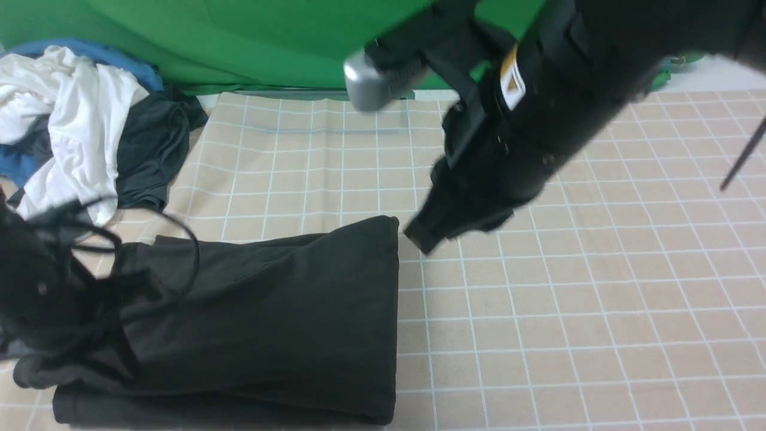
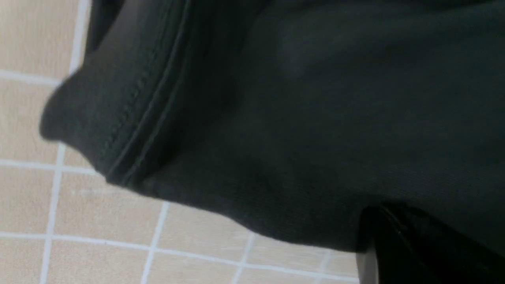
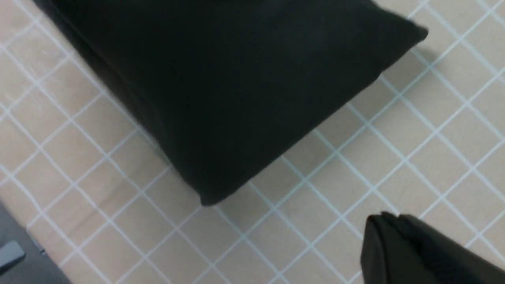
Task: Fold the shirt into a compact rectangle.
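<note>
- The shirt [image 1: 269,323] lies folded on the checked cloth [image 1: 568,335], toward the robot's left and near the front edge.
- The right gripper [image 1: 422,236] hangs above the cloth just beside the shirt's far right corner, jaws closed on nothing.
- The left gripper [image 2: 394,252] sits against the shirt's left end; its jaws are closed, a hold on fabric cannot be told.
- A pile of clothes [image 1: 78,120] rests far left.

white garment [image 1: 78,114], dark grey garment [image 1: 152,149], green backdrop [image 1: 239,42], checked tablecloth [image 1: 568,311]
</note>
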You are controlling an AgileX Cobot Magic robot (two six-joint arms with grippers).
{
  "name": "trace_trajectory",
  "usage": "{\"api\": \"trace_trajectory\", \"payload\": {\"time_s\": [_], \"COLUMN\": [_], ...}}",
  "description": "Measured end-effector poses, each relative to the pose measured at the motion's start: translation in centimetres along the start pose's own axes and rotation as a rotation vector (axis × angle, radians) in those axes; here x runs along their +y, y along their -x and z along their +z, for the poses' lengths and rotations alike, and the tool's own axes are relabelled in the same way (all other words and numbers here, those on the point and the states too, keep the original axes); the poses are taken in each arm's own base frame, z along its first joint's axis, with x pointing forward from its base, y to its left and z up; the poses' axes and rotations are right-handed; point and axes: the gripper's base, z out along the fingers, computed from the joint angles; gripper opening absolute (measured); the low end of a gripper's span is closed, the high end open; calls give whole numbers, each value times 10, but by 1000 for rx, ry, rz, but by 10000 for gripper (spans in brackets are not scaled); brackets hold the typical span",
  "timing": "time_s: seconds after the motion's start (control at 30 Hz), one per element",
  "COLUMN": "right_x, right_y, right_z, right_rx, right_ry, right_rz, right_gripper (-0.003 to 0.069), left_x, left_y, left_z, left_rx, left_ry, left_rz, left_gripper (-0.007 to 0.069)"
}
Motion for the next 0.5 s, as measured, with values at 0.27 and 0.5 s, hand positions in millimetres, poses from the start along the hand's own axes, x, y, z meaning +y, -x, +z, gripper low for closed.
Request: {"api": "trace_trajectory", "payload": {"time_s": [0.27, 0.5], "right_x": [-2, -2], "right_y": [-27, -26], "right_z": [44, 46], "right_rx": [82, 66], "right_ry": [-6, -5], "right_rz": [1, -3], "right_gripper": [25, 25], "left_x": [14, 4], "left_y": [-16, 12], "left_z": [24, -25], "left_rx": [35, -42], "left_ry": [73, 116], "left_rz": [13, 36], "left_gripper": [13, 15]}}
